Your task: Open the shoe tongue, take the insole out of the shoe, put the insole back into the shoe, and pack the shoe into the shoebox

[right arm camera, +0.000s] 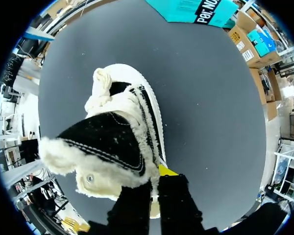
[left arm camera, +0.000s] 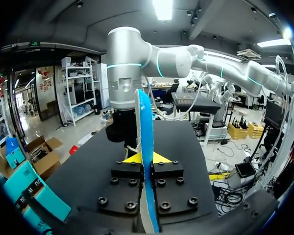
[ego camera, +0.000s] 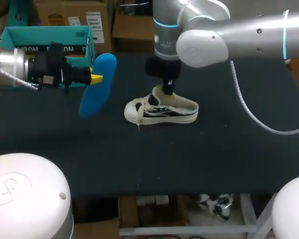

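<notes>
Blue insole (ego camera: 97, 84) is hanging edge-on above the surface (ego camera: 139, 159), clamped between the nearly closed left jaws. Right jaws are pinching the fleece-lined far side of the shoe (ego camera: 162, 112), which is resting mid-surface. Teal shoebox (ego camera: 45, 37) is sitting at the rear left.

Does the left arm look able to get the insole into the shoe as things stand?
Probably, though tightly: the shoe is open, but the right gripper holds its far side and hangs right over that opening.
</notes>
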Motion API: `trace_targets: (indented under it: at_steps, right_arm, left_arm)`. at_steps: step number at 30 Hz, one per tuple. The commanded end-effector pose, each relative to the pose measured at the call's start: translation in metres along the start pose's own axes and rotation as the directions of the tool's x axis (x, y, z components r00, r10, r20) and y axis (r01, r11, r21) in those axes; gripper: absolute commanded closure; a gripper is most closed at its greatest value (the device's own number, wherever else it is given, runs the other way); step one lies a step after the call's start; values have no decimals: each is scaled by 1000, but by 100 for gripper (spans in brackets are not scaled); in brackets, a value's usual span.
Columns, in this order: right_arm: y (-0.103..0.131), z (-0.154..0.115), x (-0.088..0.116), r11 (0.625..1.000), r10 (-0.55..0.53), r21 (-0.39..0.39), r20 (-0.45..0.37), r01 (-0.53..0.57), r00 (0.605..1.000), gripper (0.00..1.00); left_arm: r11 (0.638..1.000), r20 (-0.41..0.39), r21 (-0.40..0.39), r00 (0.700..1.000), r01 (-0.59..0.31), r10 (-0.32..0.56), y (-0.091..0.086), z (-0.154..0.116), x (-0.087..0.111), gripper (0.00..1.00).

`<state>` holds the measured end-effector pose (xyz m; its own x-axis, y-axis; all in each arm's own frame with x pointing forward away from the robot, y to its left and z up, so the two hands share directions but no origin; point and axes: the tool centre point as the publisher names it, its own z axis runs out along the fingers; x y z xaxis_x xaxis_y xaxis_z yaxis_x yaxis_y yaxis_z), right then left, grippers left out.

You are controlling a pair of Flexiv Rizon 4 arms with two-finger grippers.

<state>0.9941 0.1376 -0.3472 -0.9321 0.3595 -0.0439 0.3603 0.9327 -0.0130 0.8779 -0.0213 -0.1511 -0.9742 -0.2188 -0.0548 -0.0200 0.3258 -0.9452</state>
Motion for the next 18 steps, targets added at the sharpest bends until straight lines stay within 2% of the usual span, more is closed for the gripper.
trace_targets:
  at_steps: [1,5,9,13,18]
  right_arm:
    - [-5,-17,10,996,87,-15,-5,-87,996,100]
    - [-8,-30,21,976,214,-37,-22,-215,977,100]
    - [-9,-42,32,937,340,-65,-56,-344,939,100]
    - [-5,-49,45,881,454,-103,-97,-463,886,100]
    - [3,-49,61,792,582,-122,-145,-598,800,100]
  left_arm:
    - [1000,-108,13,994,-14,15,-9,14,-22,100]
    - [999,-178,31,983,-34,39,-24,26,-35,100]
    - [997,-246,57,967,-51,64,-37,34,-47,100]
    - [995,-305,65,948,-72,88,-47,41,-57,100]
    - [993,-373,82,921,-85,110,-56,48,-69,100]
